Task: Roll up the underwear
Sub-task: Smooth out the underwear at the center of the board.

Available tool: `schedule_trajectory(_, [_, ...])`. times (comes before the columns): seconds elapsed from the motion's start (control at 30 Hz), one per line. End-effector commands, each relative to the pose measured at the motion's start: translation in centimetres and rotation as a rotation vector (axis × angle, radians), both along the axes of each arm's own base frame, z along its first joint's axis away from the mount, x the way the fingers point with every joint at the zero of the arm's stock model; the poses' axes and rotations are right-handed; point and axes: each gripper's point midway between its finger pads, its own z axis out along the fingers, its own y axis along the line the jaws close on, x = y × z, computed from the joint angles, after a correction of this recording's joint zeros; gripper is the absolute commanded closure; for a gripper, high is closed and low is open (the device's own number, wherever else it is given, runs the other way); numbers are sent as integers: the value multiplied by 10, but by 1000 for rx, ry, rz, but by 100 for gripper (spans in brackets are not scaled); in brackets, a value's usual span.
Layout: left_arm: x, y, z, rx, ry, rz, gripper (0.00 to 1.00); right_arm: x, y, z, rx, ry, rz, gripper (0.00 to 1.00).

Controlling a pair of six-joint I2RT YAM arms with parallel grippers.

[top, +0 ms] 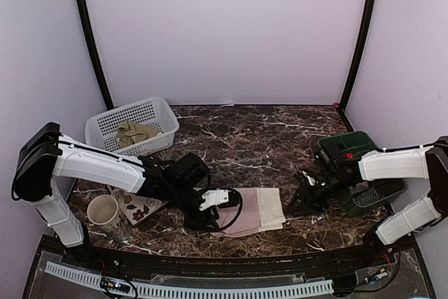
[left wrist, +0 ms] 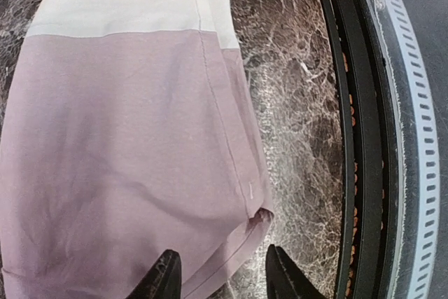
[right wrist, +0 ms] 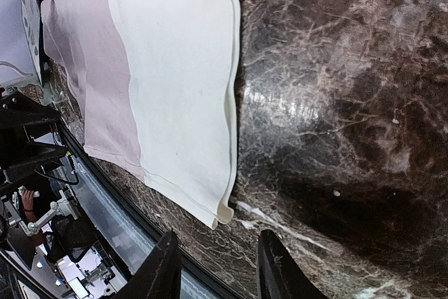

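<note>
Starting well to the left of the pink underwear point(top: 248, 213) and behind it, the olive underwear point(top: 135, 133) lies crumpled in the white basket point(top: 129, 108), not yet rolled. A mug point(top: 103, 210) stands left of the pink piece, close under the left arm, so a wide swing of that arm could tip it.

The pink piece lies flat and folded on the tabletop point(top: 259, 138). The left pincer point(left wrist: 222, 257) is released, its fingers straddling the hem corner opposite the cream waistband. The main risk sits here: closing on so little cloth may catch only the top layer. The fold would then peel open instead of rolling, or the roll would start crooked from one corner.

Just right of the waistband, the right pincer point(right wrist: 217, 239) is released too and hangs over bare marble, touching nothing. With that end unpinned, the slick stone may let the whole garment slide ahead of the roll.
</note>
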Motion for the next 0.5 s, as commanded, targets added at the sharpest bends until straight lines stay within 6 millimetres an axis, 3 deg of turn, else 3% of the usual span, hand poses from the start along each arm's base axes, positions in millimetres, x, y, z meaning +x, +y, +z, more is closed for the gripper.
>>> schedule_trajectory(0.0, [3, -5, -1, -26, -160, -63, 57, 0, 7, -8, 5, 11, -5, 63])
schedule_trajectory(0.3, [0, -5, -3, -50, -235, -93, 57, -15, 21, -27, -7, 61, 14, 65])
schedule_trajectory(0.47, [-4, -4, -5, -70, -271, -129, 57, -12, 23, -27, -18, 55, 12, 77])
